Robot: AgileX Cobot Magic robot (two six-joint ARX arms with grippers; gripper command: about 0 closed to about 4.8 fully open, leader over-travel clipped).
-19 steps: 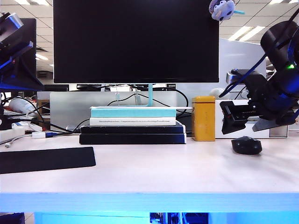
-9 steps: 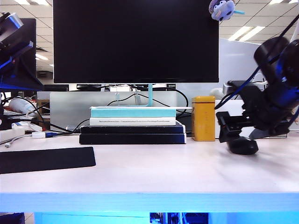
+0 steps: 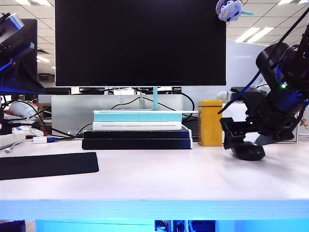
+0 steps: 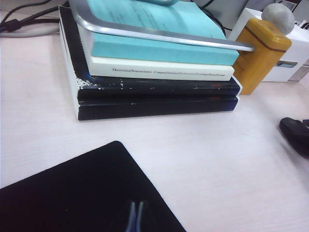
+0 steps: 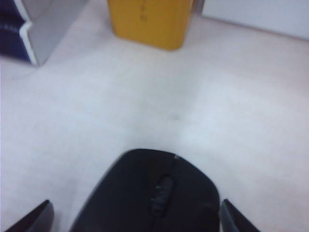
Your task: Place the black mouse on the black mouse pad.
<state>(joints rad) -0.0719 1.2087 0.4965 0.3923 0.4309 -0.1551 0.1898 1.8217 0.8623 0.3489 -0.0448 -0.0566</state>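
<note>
Pale desk, black mouse (image 5: pixel 149 198) between spread right tool (image 5: pixel 135 217) tips, wheel end toward yellow tin (image 5: pixel 152 21)

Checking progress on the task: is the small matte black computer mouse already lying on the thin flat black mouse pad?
No, the black mouse sits on bare table at the right under the open right gripper, far from the black mouse pad at the left.

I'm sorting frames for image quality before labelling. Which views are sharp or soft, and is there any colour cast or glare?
Exterior view: sharp, with a blue glow along the table front edge and bright ceiling lights behind. Left wrist view: crisp, book titles legible, black mouse pad evenly dark. Right wrist view: soft and washed out, black mouse blurred between the right gripper fingers.
</note>
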